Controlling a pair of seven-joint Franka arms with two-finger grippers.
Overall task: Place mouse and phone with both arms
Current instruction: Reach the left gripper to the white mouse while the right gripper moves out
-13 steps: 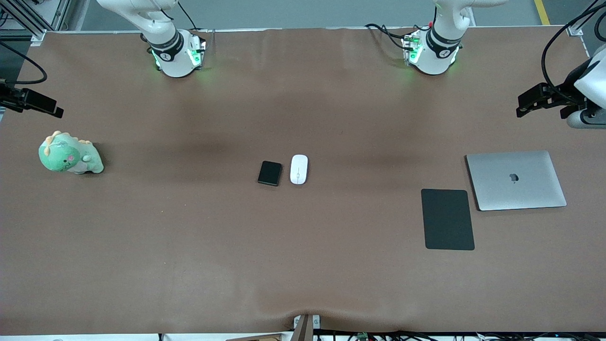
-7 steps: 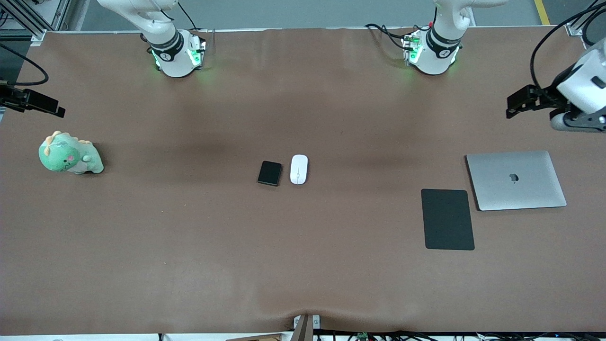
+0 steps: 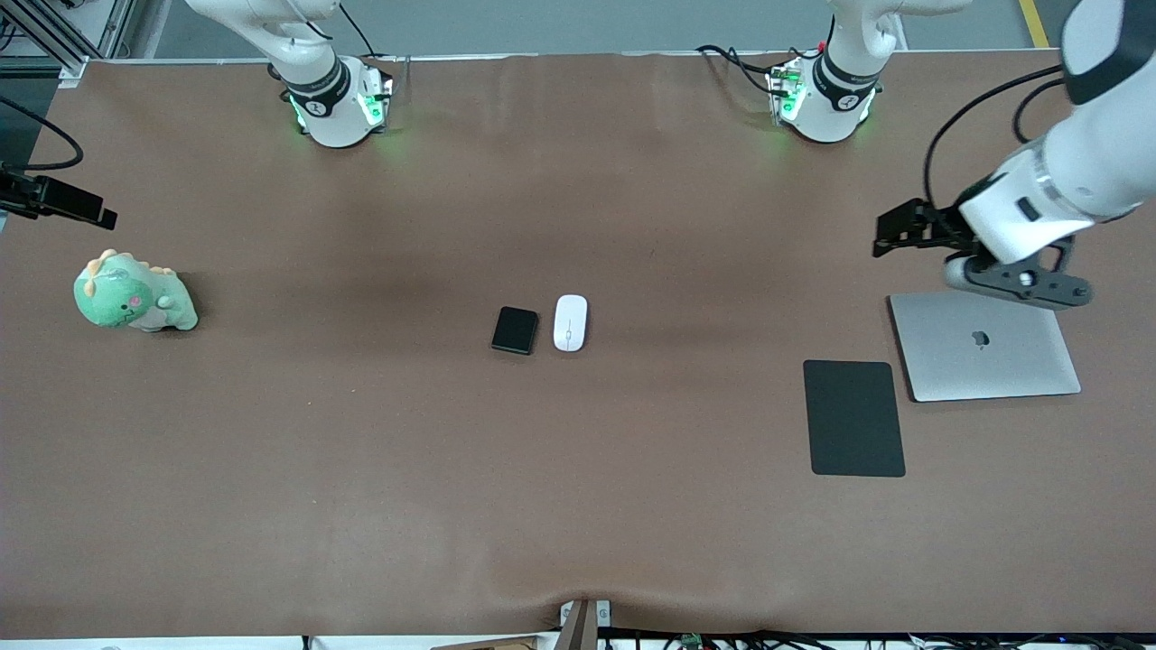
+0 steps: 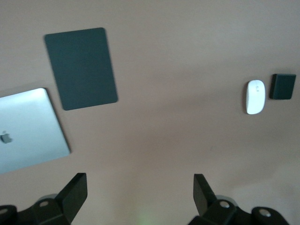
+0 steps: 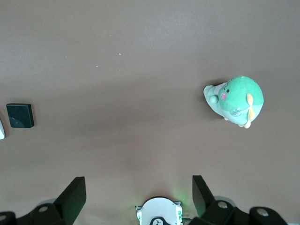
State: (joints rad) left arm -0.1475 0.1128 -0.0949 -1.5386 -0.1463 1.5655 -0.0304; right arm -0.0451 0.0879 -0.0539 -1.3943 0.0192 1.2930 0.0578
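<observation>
As laptop (image 3: pixel 984 345) lies closed, mouse pad (image 3: pixel 853 417) beside

An Apple logo is showing on the lid of the closed silver laptop (image 3: pixel 984 343) lying on the worktop (image 3: pixel 361 451) toward the left arm's end; the same logo is appearing on the laptop in the left wrist view. A small round emblem, too small to read, is showing on each arm's base band. No words or numbers are showing legibly elsewhere.
</observation>
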